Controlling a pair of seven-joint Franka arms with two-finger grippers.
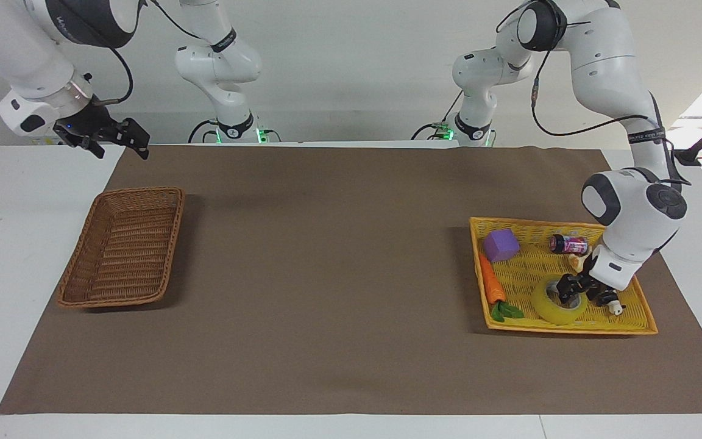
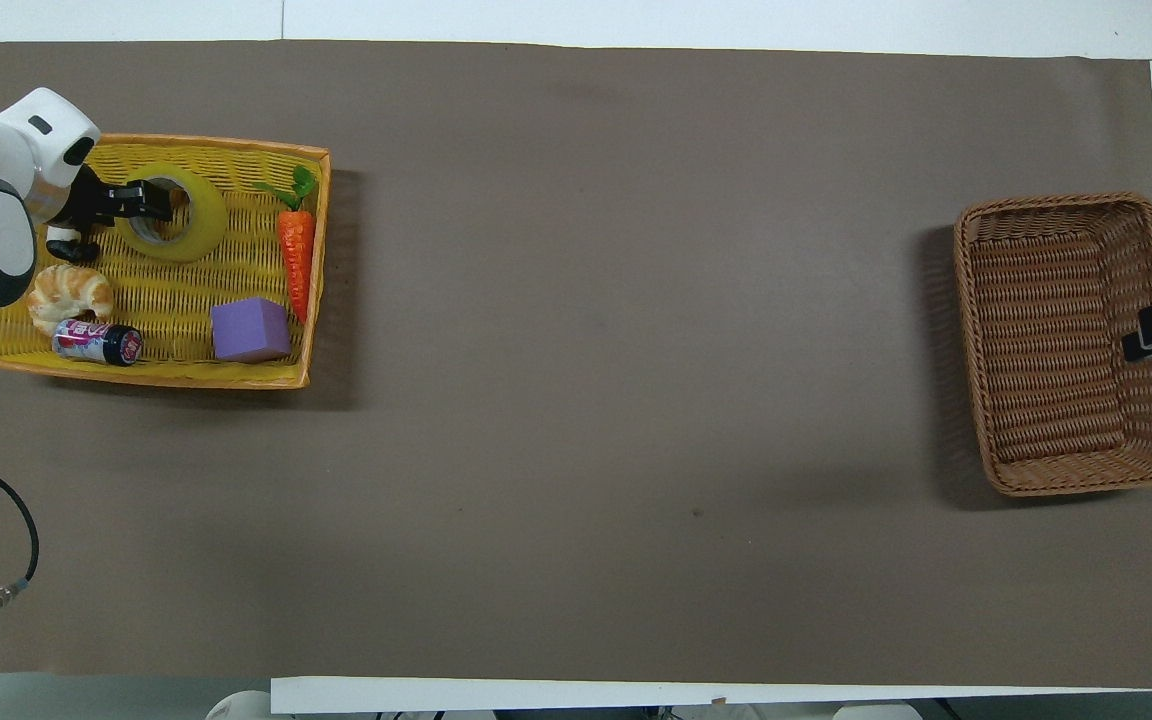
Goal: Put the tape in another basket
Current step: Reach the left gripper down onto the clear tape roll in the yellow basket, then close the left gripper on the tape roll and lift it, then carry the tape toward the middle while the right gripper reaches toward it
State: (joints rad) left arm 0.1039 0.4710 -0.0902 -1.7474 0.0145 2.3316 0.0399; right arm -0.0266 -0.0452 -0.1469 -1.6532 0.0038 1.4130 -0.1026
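Brown matting covers my table (image 1: pixel 326 274) from one end to the other, with white wall above it where the two arm bases stand.

What the coming grasp turns on is how the left gripper (image 1: pixel 570 291) sits against the tape (image 1: pixel 555 308). The tape lies flat in the yellow basket (image 1: pixel 570 326) at the left arm's end of the table, ring hole facing up, in the part of that basket farther from the robots. My left gripper is low over the tape's rim on the side toward a small black-and-white toy (image 1: pixel 610 302). In the overhead view a dark fingertip (image 2: pixel 151 190) reaches across the rim into the hole. The fingers look spread, one over the core opening and the other at the outer wall, so I judge them set to straddle the ring's wall. I cannot tell whether they touch the tape yet.

A ring has no long axis, so any bite across its wall will serve.

The left arm is plainly the nearer one. The brown basket (image 1: pixel 122 247) lies well apart at the right arm's end, and the right gripper (image 1: pixel 113 137) waits up above the table edge, on the robots' side of that basket; its fingers stand wide open.
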